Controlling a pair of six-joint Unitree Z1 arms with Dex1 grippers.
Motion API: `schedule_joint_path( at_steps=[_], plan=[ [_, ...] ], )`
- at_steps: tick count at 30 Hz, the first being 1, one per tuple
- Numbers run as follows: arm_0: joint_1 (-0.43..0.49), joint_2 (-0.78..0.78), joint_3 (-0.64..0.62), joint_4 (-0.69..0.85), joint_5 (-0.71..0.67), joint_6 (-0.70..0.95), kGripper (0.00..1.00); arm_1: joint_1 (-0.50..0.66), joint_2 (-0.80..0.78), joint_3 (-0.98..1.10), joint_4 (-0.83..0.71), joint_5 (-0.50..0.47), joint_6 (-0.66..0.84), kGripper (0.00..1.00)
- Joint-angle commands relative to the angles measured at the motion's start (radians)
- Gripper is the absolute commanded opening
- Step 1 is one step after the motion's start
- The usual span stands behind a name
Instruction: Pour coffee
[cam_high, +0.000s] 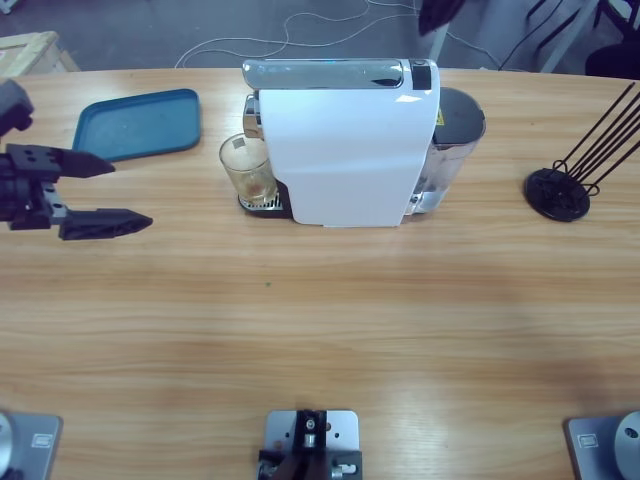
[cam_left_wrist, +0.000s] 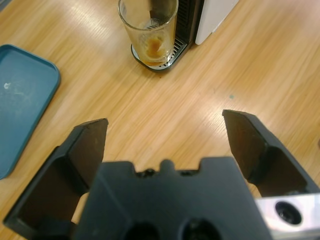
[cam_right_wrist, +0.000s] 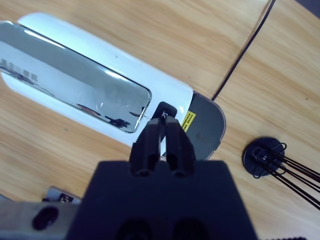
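A clear glass stands on the drip tray of the white coffee machine, under its spout. A little brown coffee lies at the bottom of the glass. My left gripper hovers over the table to the left of the glass, apart from it. In the left wrist view the left gripper is open and holds nothing. My right gripper is shut and hangs above the machine's top, its tips over the black button. A dark part of the right arm shows at the top edge of the high view.
A teal tray lies at the back left, beside my left gripper. A black wire capsule stand sits at the right. The machine's grey water tank is at its right end. Bare wood fills the table's front half.
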Motion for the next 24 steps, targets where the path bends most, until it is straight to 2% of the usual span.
schedule_joint_path(
  at_steps=[1,24],
  plan=[
    [-0.013,0.039,0.029,-0.013,-0.002,-0.017,1.0,-0.027,0.065,0.037,0.017,0.01,0.0,0.0],
    [-0.013,0.045,0.033,-0.018,0.0,-0.018,1.0,-0.037,0.097,0.029,0.013,0.001,-0.007,0.0]
  ],
)
